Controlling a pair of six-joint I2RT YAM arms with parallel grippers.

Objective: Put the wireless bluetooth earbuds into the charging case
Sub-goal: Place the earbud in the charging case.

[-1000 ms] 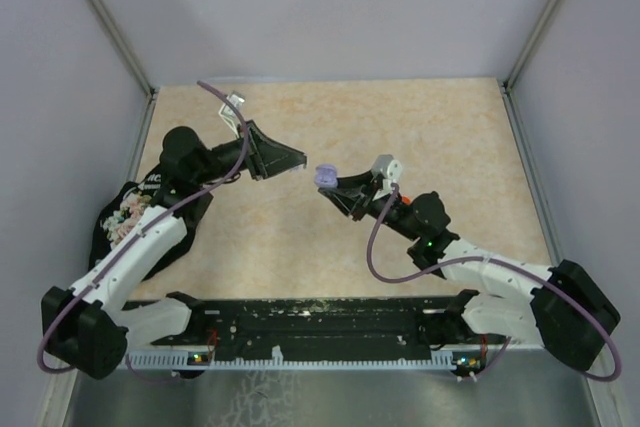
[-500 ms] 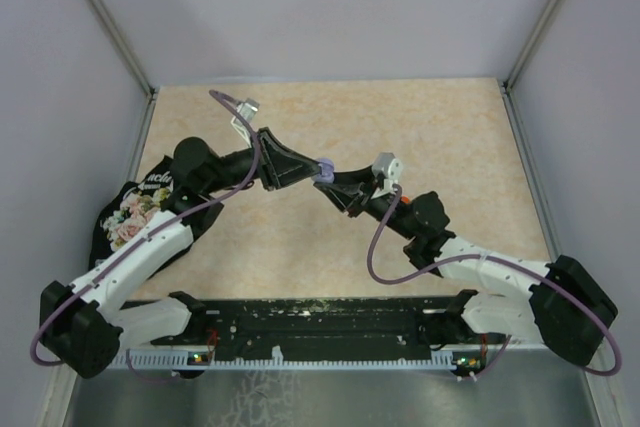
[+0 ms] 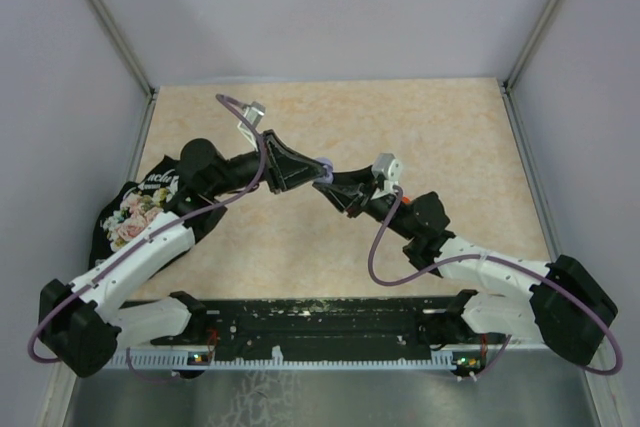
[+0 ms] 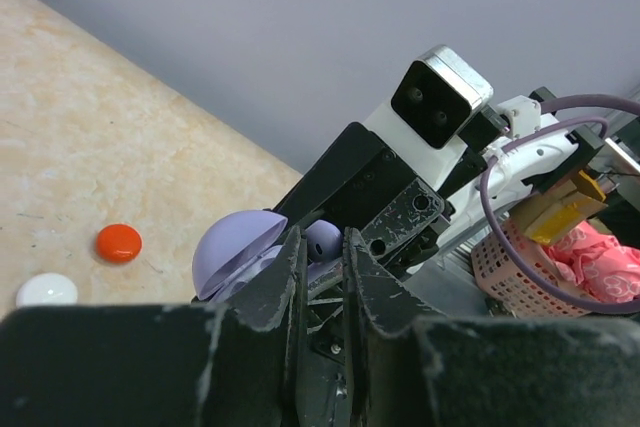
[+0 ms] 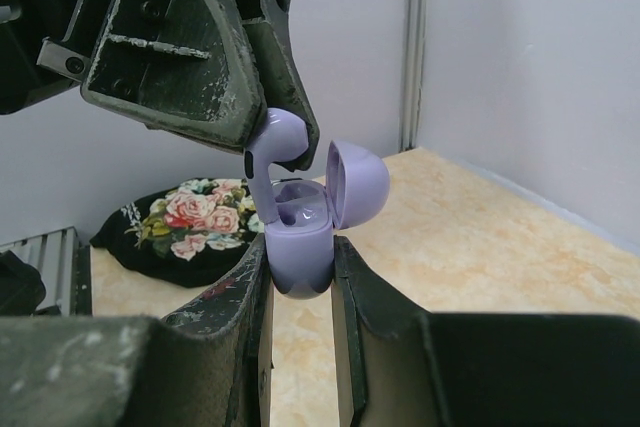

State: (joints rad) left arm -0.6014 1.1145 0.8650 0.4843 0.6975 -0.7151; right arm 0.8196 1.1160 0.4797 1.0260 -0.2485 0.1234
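Observation:
My right gripper [image 5: 300, 277] is shut on the body of a lilac charging case [image 5: 298, 257], held upright above the table with its lid [image 5: 358, 185] swung open to the right. One lilac earbud [image 5: 278, 142] is pinched in my left gripper [image 4: 324, 237], its stem pointing down into the case's left slot. In the top view the two grippers meet tip to tip over the table's middle, left gripper [image 3: 303, 169] against right gripper [image 3: 328, 180], with the case [image 3: 323, 165] between them. The left wrist view shows the earbud [image 4: 322, 237] between my fingers and the open lid [image 4: 232, 245] beside them.
A black floral pouch [image 3: 130, 212] lies at the table's left edge under the left arm. A small red round piece [image 4: 118, 243] and a white one [image 4: 46, 290] lie on the table. A pink basket [image 4: 535, 269] with pink cloth sits behind the right arm.
The left arm has swung right with the earbud until its fingers meet the open case. The right gripper has held the case almost still.

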